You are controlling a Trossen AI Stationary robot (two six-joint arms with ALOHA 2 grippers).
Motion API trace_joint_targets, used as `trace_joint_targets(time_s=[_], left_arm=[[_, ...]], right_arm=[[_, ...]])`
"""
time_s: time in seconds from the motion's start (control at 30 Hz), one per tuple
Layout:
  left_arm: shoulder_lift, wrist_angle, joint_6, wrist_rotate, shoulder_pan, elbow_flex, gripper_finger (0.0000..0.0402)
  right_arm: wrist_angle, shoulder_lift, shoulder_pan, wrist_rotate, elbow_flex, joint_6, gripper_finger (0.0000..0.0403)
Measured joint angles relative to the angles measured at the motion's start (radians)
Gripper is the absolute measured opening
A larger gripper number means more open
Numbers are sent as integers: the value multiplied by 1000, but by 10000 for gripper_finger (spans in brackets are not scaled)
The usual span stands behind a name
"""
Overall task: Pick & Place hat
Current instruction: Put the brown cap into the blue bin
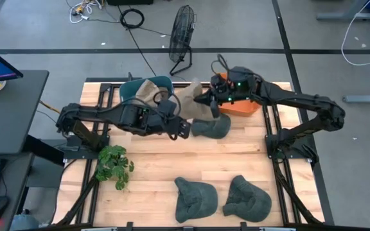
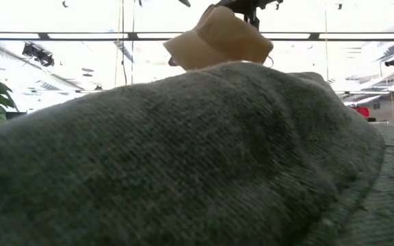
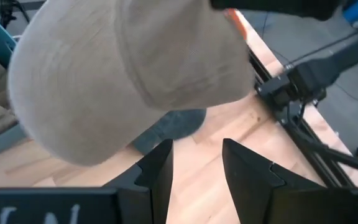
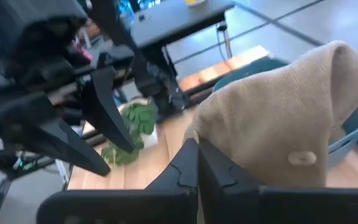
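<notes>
A beige hat (image 1: 188, 96) hangs in the air over the table's far middle, held by my right gripper (image 1: 205, 102), which is shut on it; the low view shows the hat (image 2: 217, 37) lifted high. My left gripper (image 1: 184, 128) is open just near and left of the hat, its fingers (image 3: 160, 168) apart and touching nothing, with the beige hat (image 3: 123, 68) above and ahead of them. A grey hat (image 1: 211, 127) lies flat on the wood below. My right gripper (image 4: 197, 149) pinches the beige hat between its two shut fingers at an edge of the cloth (image 4: 213, 134) on the hat's right side. The hat is lifted clear of the table and bulges out beyond the fingers; whether one layer or several, I cannot tell.
A teal bin (image 1: 137, 86) with more beige cloth stands at the far left, an orange bin (image 1: 243, 108) at the far right. Two grey hats (image 1: 194, 199) (image 1: 246, 199) lie at the near edge, one filling the low view (image 2: 183, 164). A green plant (image 1: 114, 163) sits near left.
</notes>
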Motion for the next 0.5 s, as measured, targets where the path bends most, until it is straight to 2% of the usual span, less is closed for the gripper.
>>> trace_joint_targets(time_s=[0.2,0.5], left_arm=[[-2,-1,-22,46,55,0,142],[-22,-49,22,9,105,0,142]], right_arm=[[2,0,-43,0,48,-13,0],[-45,-11,-131,50,70,-34,0]])
